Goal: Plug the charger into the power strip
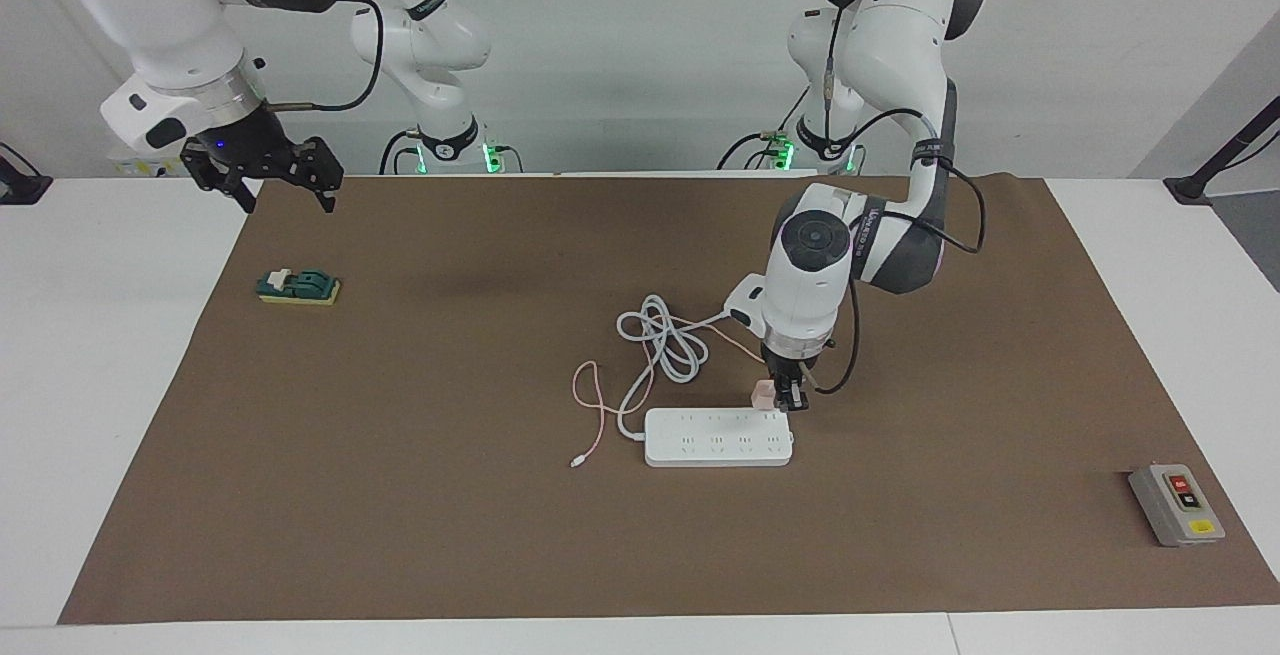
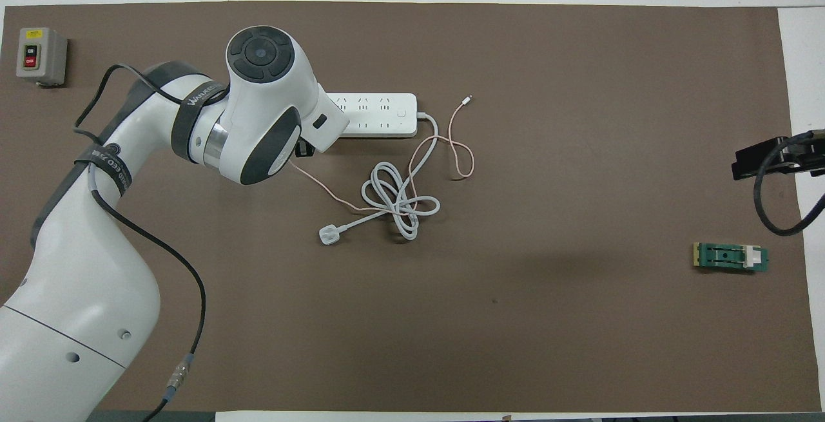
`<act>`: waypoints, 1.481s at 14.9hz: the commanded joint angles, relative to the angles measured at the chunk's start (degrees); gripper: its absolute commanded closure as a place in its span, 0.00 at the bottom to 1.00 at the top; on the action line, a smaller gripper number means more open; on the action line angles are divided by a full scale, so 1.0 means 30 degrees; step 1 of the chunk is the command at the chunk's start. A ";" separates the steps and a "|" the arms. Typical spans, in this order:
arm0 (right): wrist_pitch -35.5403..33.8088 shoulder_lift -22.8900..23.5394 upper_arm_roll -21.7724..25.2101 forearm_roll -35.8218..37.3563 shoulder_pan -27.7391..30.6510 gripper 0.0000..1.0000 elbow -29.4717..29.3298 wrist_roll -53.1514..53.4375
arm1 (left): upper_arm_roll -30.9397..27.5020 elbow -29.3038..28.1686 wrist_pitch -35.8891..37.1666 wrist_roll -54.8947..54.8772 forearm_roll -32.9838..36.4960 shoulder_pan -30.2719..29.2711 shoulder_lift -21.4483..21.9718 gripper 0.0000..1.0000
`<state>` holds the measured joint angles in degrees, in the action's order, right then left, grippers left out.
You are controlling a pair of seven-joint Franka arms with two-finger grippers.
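My left gripper point(image 1: 781, 399) is shut on the small pale-pink charger point(image 1: 764, 394) and holds it just over the power strip point(image 1: 718, 437), at the strip's end toward the left arm and above its edge nearer the robots. The charger's thin pink cable point(image 1: 592, 405) trails back over the mat. In the overhead view the left arm's wrist hides the charger, the gripper and that end of the power strip point(image 2: 380, 115). My right gripper point(image 1: 288, 197) waits open, raised over the mat's edge at the right arm's end.
The strip's thick grey-white cord point(image 2: 399, 200) lies coiled nearer the robots and ends in a white plug point(image 2: 330, 235). A grey button box point(image 1: 1176, 504) sits at the left arm's end. A green block point(image 1: 298, 287) lies under the right gripper's side.
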<state>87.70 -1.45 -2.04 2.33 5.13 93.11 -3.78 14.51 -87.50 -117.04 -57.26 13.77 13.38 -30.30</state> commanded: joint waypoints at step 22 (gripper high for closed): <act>0.0240 -0.0425 -0.0139 0.0042 0.0253 0.00 0.0456 -0.0321 | -0.0296 0.0400 -0.1033 0.0160 0.1211 0.0052 -0.0565 1.00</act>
<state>87.70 -1.47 -2.05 2.33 5.13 93.11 -3.78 14.09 -84.69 -118.37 -57.26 16.37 13.30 -32.47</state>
